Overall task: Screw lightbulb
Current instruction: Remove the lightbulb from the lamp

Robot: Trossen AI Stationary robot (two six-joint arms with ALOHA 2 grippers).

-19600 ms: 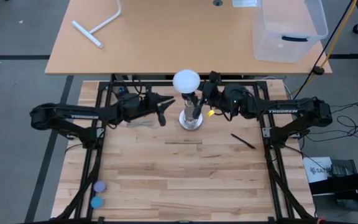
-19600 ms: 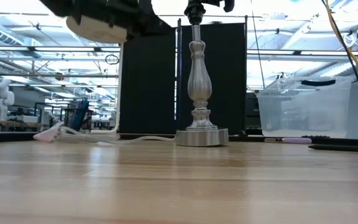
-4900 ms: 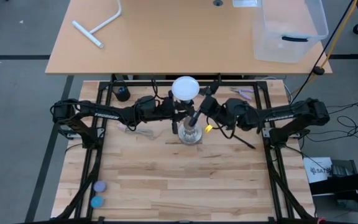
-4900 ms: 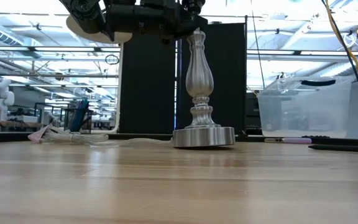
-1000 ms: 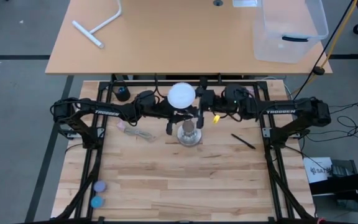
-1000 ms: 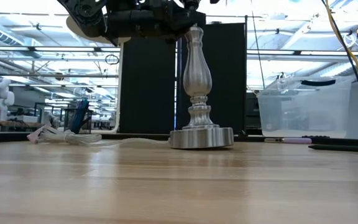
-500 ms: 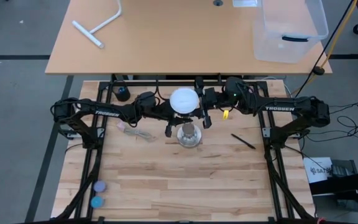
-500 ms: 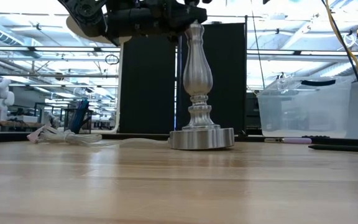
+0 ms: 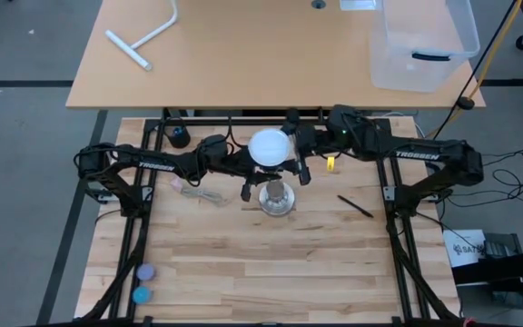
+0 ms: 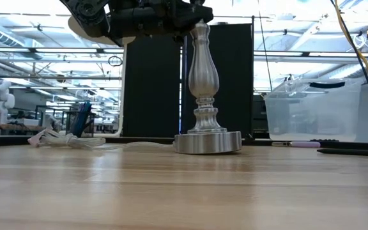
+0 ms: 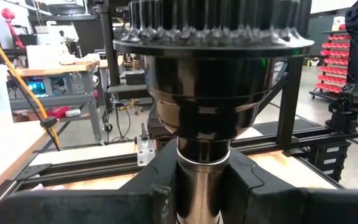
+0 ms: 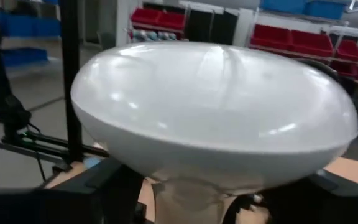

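The white lightbulb stands upright over the top of the silvery lamp post, whose round base rests on the wooden table. My left gripper reaches in from the table's left and is shut on the post just under its black socket. My right gripper comes from the table's right. It is open, with its fingers on either side of the bulb's pale neck, under the globe. The low view does not show the bulb. My left gripper pinches the post's thin metal neck between its two fingers, right below the black socket. The fingers come in level from the table's left and lie across the post. The post stands upright with its base on the table.
A thin cord lies left of the post and a black pen lies to its right. Two small round caps sit at the near left corner. On the far table are a clear bin and a white T-shaped pipe.
My right gripper has turned about its wrist beside the bulb, and its arm has drawn a little toward the far edge. The bulb has shifted slightly in the high view. My left gripper has stayed on the post.
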